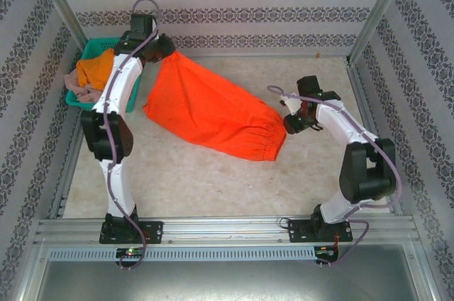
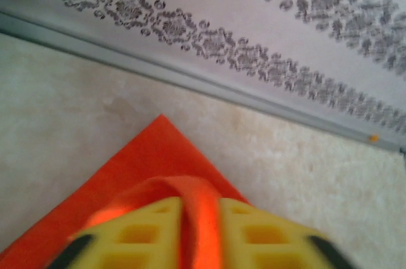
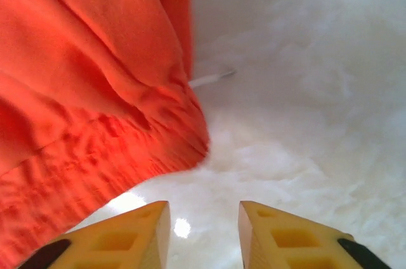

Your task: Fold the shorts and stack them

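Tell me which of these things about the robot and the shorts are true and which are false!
1. The red shorts lie spread out on the table. True.
2. The basket has nothing in it. False: orange shorts and pink shorts are inside.
3. The right end effector is open, with nothing between its fingers. True.
4. The left end effector has nothing in it. False: a fold of the red shorts sits between its fingers.

Matt red-orange cloth shorts (image 1: 213, 109), teal plastic basket (image 1: 96, 45)
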Tool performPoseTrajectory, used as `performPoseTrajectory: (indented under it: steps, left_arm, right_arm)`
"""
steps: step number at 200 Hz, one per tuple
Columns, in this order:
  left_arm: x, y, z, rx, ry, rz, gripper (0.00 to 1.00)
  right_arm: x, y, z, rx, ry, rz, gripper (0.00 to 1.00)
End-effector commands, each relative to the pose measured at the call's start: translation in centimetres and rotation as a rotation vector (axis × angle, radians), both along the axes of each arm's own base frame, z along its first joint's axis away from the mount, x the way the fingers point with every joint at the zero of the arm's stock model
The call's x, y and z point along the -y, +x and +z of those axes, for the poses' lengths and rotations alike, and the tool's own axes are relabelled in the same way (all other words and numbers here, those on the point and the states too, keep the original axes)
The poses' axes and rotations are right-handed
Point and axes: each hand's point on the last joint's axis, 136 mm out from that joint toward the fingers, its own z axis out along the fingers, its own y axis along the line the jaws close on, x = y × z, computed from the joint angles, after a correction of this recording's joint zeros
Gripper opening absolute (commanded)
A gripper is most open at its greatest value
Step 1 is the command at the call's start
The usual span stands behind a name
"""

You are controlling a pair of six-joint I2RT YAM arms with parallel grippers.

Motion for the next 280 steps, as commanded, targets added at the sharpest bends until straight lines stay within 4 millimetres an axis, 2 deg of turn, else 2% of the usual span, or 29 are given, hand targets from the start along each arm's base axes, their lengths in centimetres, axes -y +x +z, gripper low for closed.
performPoseTrajectory:
  steps: [1,8,15,27,46,58,71,91,102,121,143,169,188,222,251,280]
  left_arm:
    - [-0.5,3.5,2.2,0.102,-0.021,0.027,0.67]
    - [-0.5,4.0,3.1,0.117,-0.022,0.028,0.77]
    - [-0.4,4.1,3.9,0.125,-0.022,0.02,0.88]
    - [-0.2,3.3,6.4,0.158,-0.019,-0.005,0.99]
    - [0.6,0.3,8.7,0.147,-0.016,-0.061,1.0]
    - [1.5,-2.1,8.7,0.113,-0.031,-0.117,1.0]
    - [2.8,-4.6,7.8,0.098,-0.062,-0.167,1.0]
    - [3.8,-8.2,5.3,0.16,-0.146,-0.171,1.0]
    - [4.0,-9.7,3.3,0.184,-0.19,-0.16,1.0]
    - [4.3,-11.2,-0.9,0.148,-0.218,-0.15,1.0]
    - [4.7,-11.7,-5.9,0.071,-0.246,-0.154,1.0]
    - [4.6,-11.9,-11.1,-0.005,-0.242,-0.137,1.0]
    - [4.3,-12.1,-14.4,-0.056,-0.226,-0.121,1.0]
    - [3.4,-13.6,-18.2,-0.122,-0.194,-0.081,1.0]
    - [2.8,-16.3,-20.3,-0.176,-0.196,-0.042,1.0]
    - [1.7,-20.4,-21.9,-0.221,-0.178,0.024,1.0]
  right_arm:
    - [3.0,4.5,2.6,0.09,0.071,-0.3,0.52]
    - [3.6,5.0,3.5,0.099,0.125,-0.385,0.6]
    - [3.9,5.3,4.5,0.111,0.195,-0.454,0.64]
    - [2.6,5.0,6.6,0.137,0.34,-0.491,0.69]
    - [-0.1,3.6,9.6,0.194,0.534,-0.49,0.78]
    - [-1.9,2.5,11.0,0.215,0.641,-0.487,0.82]
    - [-4.5,1.2,11.7,0.214,0.732,-0.448,0.84]
    - [-8.3,-0.6,11.5,0.183,0.817,-0.394,0.88]
    - [-10.0,-1.1,11.1,0.165,0.849,-0.379,0.89]
    - [-12.0,-1.5,9.5,0.115,0.854,-0.374,0.89]
    - [-13.3,-1.3,6.7,0.029,0.819,-0.38,0.89]
    - [-12.7,-0.7,2.3,-0.074,0.748,-0.443,0.88]
    - [-11.1,-0.6,-0.8,-0.118,0.653,-0.485,0.88]
    - [-8.3,-0.2,-4.7,-0.171,0.546,-0.534,0.88]
    - [-7.4,1.5,-5.8,-0.188,0.503,-0.527,0.89]
    - [-7.7,4.3,-5.4,-0.162,0.49,-0.477,0.91]
